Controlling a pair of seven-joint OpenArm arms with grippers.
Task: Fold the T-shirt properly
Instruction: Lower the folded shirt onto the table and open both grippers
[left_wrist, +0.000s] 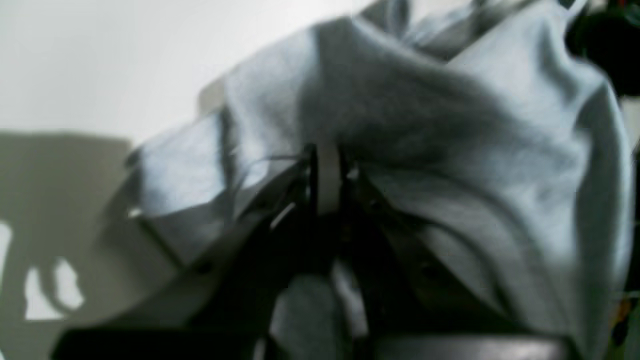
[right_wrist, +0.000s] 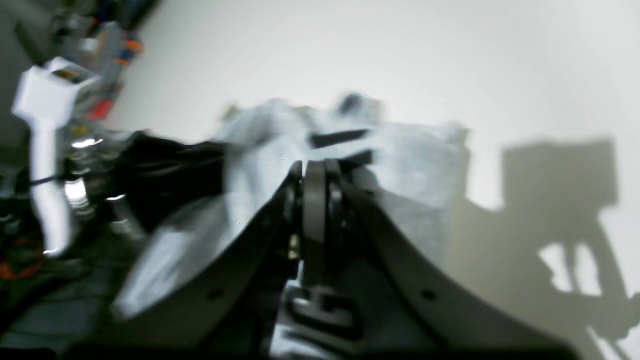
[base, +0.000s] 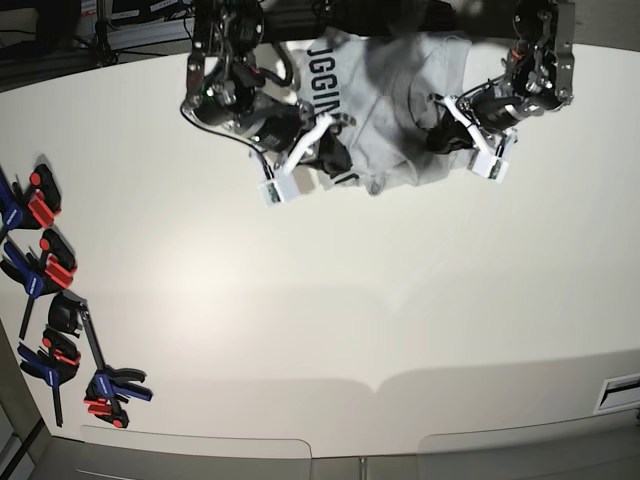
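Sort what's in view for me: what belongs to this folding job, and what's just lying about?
In the job:
- light grey cotton T-shirt with black lettering
- left black gripper
- right black gripper

Lying about:
- blue, black and red clamps

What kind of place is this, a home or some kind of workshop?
Probably a robotics lab or workshop rather than a home: two mechanical arms work over a large white table, clamps line its side, and a grey T-shirt hangs from their grippers.
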